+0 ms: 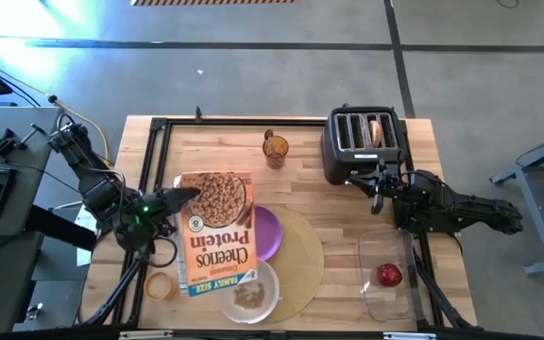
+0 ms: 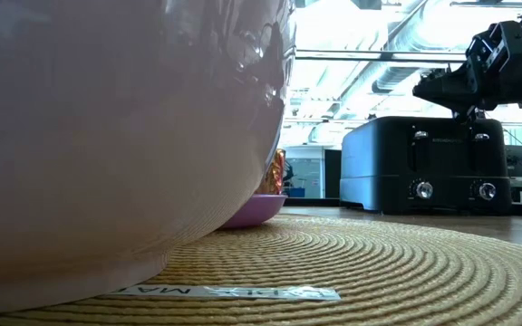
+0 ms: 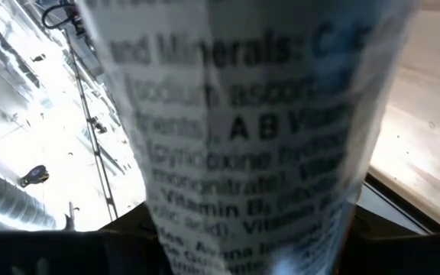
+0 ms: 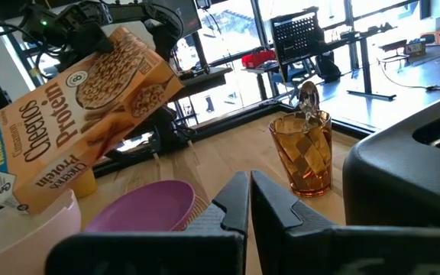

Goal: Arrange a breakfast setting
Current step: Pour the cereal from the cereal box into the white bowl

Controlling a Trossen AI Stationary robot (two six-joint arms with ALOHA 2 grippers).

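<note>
Left gripper (image 1: 173,200), apparently clamped on the tilted cereal box (image 1: 216,231), pours toward the white bowl (image 1: 249,291) below; right gripper (image 4: 249,200), fingers together, waits beside the toaster (image 1: 363,142).

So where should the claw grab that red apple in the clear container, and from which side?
Take the red apple from straight above, with the fingers closing across its widest part. It sits low inside the clear container, whose walls block any sideways approach, and its round shape would likely slip from an off-centre pinch. The right claw is the nearer one.
</note>
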